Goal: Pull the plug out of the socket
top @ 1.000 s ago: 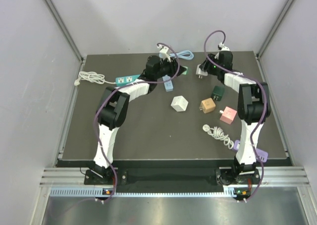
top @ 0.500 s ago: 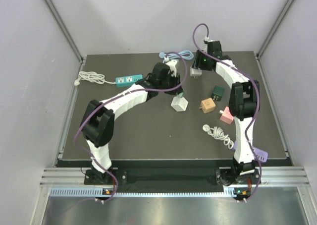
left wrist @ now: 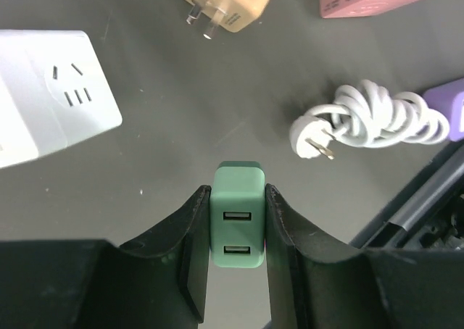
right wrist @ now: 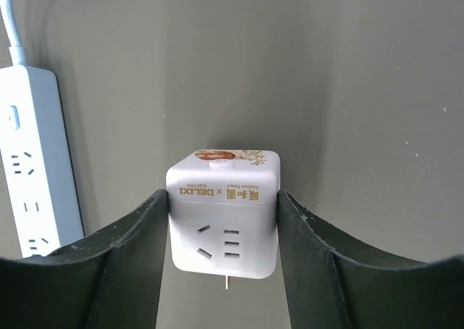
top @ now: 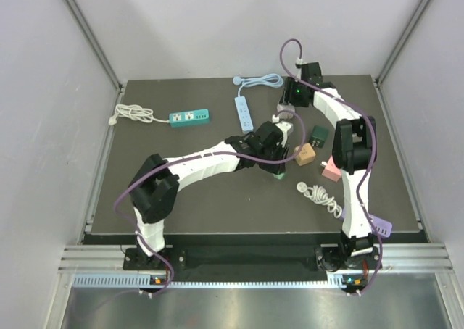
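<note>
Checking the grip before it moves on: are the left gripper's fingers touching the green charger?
Touching. The left wrist view shows both fingers pressed against the sides of the green charger, no gap.

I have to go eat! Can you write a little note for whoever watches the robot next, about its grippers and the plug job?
Left gripper: shut on the green plug, near the tan adapter.
Right gripper: shut on the white cube socket, toward the back, beside the light blue power strip.
Done: plug and socket are apart, one in each gripper.
Left: probably set both down and let go.
</note>
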Robot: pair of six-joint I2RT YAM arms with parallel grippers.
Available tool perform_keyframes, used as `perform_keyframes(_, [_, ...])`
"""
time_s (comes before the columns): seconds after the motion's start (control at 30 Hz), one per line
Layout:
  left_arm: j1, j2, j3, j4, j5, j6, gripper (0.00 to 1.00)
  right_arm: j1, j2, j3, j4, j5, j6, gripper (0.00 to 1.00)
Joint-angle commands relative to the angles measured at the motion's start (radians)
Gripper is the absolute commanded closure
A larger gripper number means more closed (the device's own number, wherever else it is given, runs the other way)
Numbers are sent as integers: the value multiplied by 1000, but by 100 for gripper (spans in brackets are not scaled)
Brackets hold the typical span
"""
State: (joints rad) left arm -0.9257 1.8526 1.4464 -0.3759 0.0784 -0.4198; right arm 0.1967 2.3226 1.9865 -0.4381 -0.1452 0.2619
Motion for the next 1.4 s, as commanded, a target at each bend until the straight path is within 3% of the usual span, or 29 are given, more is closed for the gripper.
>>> perform_keyframes(0.0, [5, 43, 63, -11, -23, -20, 100, 17, 15, 55, 6, -25, -12, 66])
perform_keyframes(0.27, [8, 141, 140, -63, -40, 1, 98, 15, -25, 15, 62, -56, -26, 46])
perform_keyframes(0.33, [8, 157, 158, -70, -51, 15, 85, 15, -38, -18, 102, -62, -23, 40])
perform_keyframes(0.37, [8, 160, 161, -70, -54, 19, 70, 15, -45, -28, 111, -66, -23, 38])
perform_keyframes(0.5, [10, 148, 166, -64, -72, 41, 49, 15, -66, -57, 139, -80, -26, 33])
perform_keyframes(0.53, [13, 145, 167, -64, -109, 50, 26, 15, -69, -61, 147, -82, -27, 33])
perform_keyframes(0.6, [16, 131, 169, -64, -117, 58, 6, 15, -77, -71, 153, -80, -27, 30])
perform_keyframes(0.77, [33, 47, 155, -90, -204, 75, 2, 15, -92, -86, 153, -48, -27, 23])
perform_keyframes(0.93, [88, -153, -33, -64, -239, 64, 2, 17, -104, -86, 136, -10, -35, 12])
perform_keyframes(1.07, [120, -401, -211, -23, -264, 46, 1, 18, -135, -91, 108, 53, -39, 1])
perform_keyframes(1.37, [211, -853, -549, -86, -230, -13, 1, 66, -287, -184, 13, 251, -30, 0])
